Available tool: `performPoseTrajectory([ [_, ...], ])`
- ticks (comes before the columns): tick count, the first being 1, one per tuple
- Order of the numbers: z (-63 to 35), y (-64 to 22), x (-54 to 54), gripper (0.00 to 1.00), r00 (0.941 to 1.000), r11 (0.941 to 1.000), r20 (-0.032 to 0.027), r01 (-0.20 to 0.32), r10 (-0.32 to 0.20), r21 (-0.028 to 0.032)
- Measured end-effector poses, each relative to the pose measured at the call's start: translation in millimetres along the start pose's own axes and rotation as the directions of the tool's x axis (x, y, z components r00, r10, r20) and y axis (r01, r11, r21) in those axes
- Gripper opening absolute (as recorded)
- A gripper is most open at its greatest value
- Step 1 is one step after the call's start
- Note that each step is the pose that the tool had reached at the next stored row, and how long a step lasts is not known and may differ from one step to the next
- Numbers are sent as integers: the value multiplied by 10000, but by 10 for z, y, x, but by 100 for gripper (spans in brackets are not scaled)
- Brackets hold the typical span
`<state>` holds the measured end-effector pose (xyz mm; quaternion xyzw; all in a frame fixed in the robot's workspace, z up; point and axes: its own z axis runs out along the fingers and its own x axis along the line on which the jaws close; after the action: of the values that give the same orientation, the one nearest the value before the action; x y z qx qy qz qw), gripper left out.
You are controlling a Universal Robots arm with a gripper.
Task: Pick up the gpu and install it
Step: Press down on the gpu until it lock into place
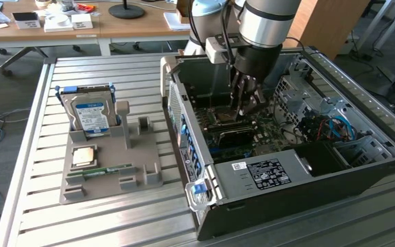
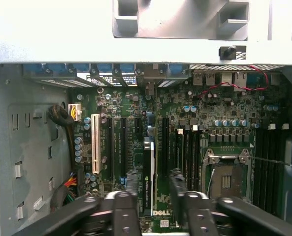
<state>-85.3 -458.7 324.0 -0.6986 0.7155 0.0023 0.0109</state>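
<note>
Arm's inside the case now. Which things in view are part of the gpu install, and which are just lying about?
Part of the job:
- gpu, edge-on among the motherboard slots
- gripper, right at the gpu
- computer case, side open

Lying about, on the grey holder beside the case:
- hard drive
- memory stick
- square chip

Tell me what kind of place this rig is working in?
Probably an office-like lab set up for PC assembly: an open computer case on a slatted metal table, a parts holder with a hard drive, and wooden desks behind.
</note>
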Motion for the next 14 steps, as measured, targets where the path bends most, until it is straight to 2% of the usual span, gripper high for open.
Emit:
performPoseTrajectory([
  [2,0,0,0,38,10000,10000,0,0,0,0],
  [6,0,0,0,15,10000,10000,0,0,0,0],
  [8,0,0,0,11,10000,10000,0,0,0,-1],
  [14,0,0,0,11,10000,10000,0,0,0,-1],
])
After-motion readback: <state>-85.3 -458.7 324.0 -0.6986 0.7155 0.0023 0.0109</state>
